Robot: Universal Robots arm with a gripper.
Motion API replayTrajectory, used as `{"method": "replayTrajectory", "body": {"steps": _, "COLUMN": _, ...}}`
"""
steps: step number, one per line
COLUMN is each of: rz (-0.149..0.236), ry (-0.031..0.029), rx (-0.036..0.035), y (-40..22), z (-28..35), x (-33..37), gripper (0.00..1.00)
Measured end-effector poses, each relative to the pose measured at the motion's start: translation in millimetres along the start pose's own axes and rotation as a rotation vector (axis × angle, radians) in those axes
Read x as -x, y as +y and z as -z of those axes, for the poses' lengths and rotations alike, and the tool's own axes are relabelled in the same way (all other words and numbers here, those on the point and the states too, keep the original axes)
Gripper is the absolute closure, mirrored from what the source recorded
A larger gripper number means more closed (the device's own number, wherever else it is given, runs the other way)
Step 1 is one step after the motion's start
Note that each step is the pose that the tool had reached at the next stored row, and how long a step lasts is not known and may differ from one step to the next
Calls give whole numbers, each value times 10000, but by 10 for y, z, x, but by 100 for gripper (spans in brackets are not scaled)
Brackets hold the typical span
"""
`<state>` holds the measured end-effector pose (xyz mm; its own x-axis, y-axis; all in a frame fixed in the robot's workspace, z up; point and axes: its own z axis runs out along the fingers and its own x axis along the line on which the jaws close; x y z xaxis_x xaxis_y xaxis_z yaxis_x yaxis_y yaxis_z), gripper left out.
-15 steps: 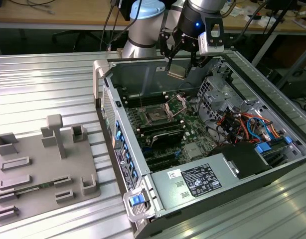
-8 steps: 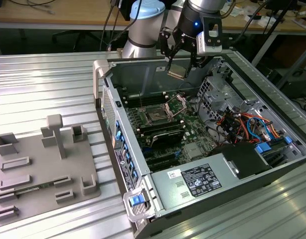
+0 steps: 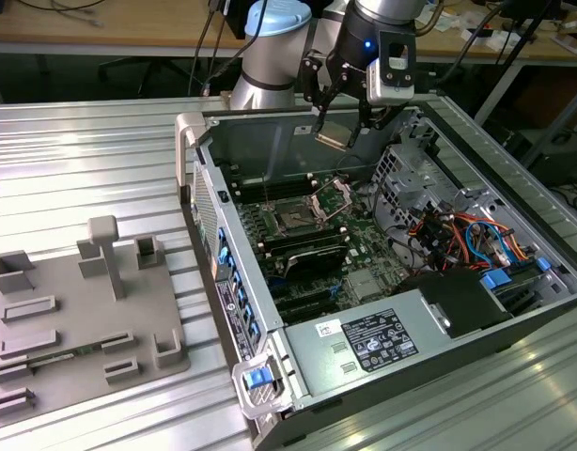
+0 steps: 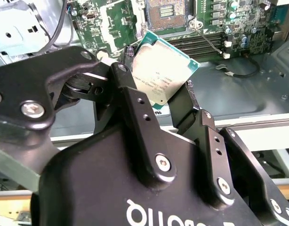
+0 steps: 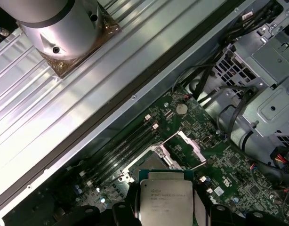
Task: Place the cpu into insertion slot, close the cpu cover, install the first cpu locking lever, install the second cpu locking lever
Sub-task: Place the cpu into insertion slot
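My gripper [image 3: 343, 124] hangs above the open computer case, shut on the cpu [image 3: 332, 137], a flat square chip with a silvery face. In the second wrist view the cpu [image 4: 161, 70] sits tilted between the two black fingers [image 4: 135, 96]. The insertion slot [image 3: 295, 218] lies lower down on the green board, apart from the chip, dark and open. The cpu cover [image 3: 332, 195] stands raised beside it. In the first wrist view the cpu [image 5: 165, 200] hovers just short of the slot [image 5: 151, 162], and the cover [image 5: 184, 148] is swung open.
Long black memory slots [image 3: 307, 249] flank the socket. A metal drive cage [image 3: 411, 178] and coloured cables [image 3: 462, 235] fill the case toward the exterior view's right. A power supply [image 3: 382, 343] sits at the front. A grey fixture plate [image 3: 82, 319] lies on the ribbed table at the exterior view's left.
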<state>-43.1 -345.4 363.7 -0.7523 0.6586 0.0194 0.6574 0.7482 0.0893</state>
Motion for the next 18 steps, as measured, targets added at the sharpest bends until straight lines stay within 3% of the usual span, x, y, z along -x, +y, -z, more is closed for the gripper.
{"method": "replayTrajectory", "body": {"steps": 18, "rz": -203, "ry": -19, "rx": 4, "y": 0, "z": 0, "x": 0, "gripper": 45}}
